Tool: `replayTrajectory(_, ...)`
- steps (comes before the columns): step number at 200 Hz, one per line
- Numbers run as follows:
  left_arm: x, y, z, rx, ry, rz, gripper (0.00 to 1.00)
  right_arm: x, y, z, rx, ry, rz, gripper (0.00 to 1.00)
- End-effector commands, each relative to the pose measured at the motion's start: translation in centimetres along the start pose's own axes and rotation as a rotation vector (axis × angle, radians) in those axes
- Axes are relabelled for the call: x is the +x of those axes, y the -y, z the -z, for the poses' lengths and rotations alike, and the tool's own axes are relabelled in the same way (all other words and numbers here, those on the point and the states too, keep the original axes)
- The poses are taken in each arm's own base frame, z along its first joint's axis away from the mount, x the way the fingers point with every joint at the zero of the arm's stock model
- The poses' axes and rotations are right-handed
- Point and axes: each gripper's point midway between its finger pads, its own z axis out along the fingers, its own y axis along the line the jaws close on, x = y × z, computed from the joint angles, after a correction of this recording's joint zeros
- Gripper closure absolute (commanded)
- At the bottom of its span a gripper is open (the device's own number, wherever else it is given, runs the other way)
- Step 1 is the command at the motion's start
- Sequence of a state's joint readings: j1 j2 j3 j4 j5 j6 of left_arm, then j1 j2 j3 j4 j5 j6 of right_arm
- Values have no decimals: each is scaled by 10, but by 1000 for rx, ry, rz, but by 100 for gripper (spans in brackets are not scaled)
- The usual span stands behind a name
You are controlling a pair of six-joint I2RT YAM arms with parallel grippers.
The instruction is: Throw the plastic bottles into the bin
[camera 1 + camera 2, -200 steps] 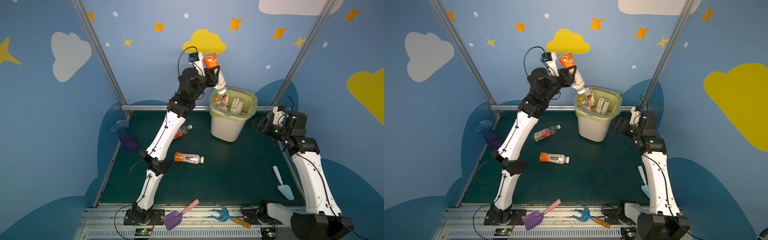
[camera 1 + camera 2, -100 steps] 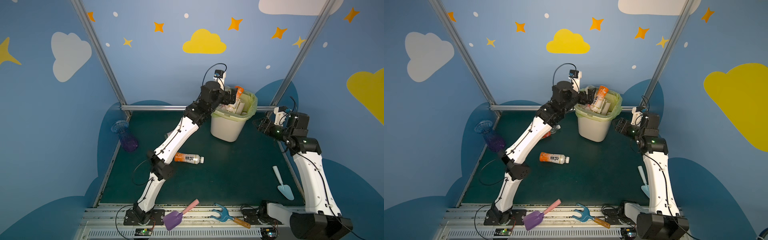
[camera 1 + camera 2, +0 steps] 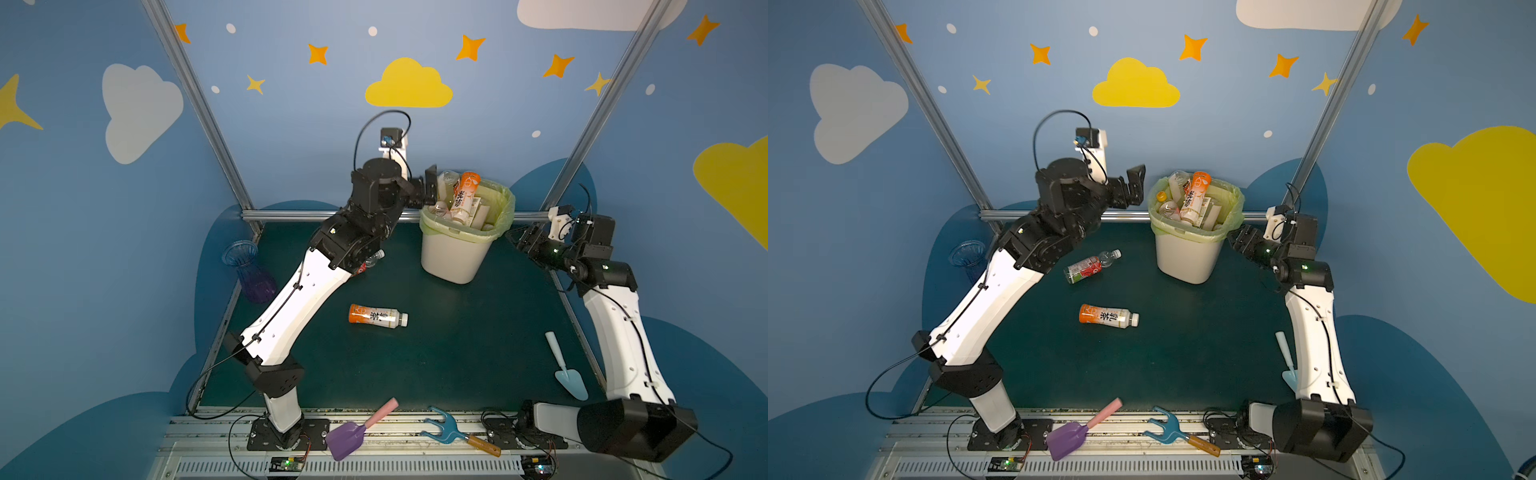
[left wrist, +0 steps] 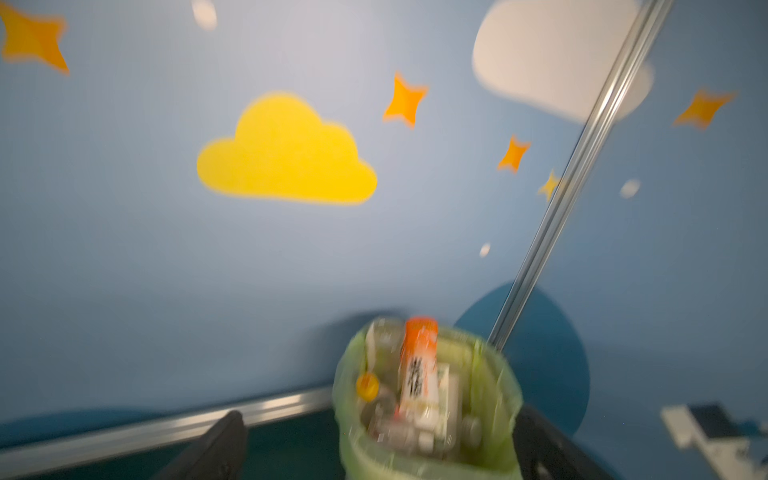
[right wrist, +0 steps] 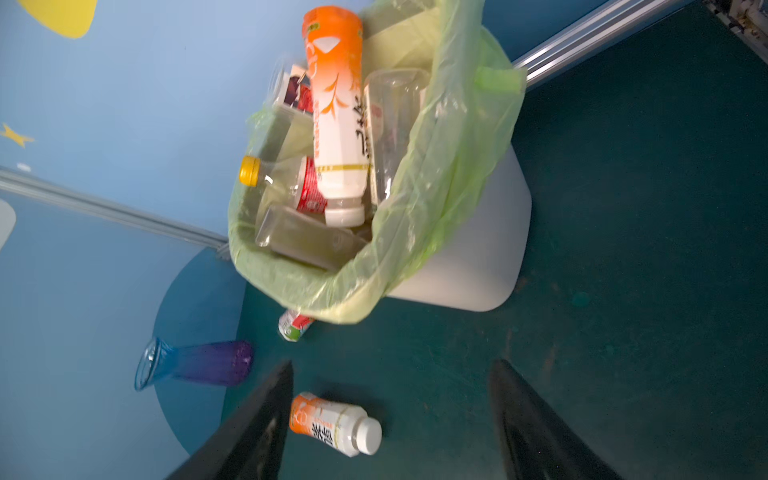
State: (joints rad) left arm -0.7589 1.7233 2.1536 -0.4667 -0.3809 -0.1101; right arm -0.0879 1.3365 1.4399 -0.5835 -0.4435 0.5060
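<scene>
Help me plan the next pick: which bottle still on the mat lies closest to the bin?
The clear red-labelled bottle, lying just beside the bin; the orange-labelled bottle lies farther away.

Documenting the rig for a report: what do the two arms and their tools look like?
The left arm and right arm have white tapered shells, black joints and bases, and thin black cables clipped alongside. The left tool and right tool are black, each with two wedge-shaped fingers.
</scene>
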Motion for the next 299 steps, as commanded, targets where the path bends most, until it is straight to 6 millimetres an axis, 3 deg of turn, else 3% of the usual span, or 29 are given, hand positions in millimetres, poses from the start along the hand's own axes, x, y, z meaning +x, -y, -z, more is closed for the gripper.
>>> replayTrajectory(1, 35, -31, 17, -87, -72, 18, 0, -25, 5, -17, 6, 28, -31, 31)
replayTrajectory(63, 102, -140, 94, -316, -147, 192, 0, -52, 10, -72, -50, -26, -84, 35)
replayTrajectory(81, 122, -164, 116, -378, -173, 215, 0, -54, 13, -86, -51, -54, -87, 35)
replayTrajectory(109, 145, -189, 138, -453, -217, 237, 0, -57, 15, -104, -47, -108, -79, 47)
replayTrajectory(163, 150, -198, 140, -462, -219, 259, 0, -57, 12, -120, -6, -221, -31, 58)
replayTrajectory(238, 149, -197, 128, -446, -244, 254, 0, -34, 20, -128, -30, -379, -33, 75)
replayTrajectory(299, 152, -199, 127, -456, -257, 259, 0, -38, -10, -120, -161, -397, -45, 83)
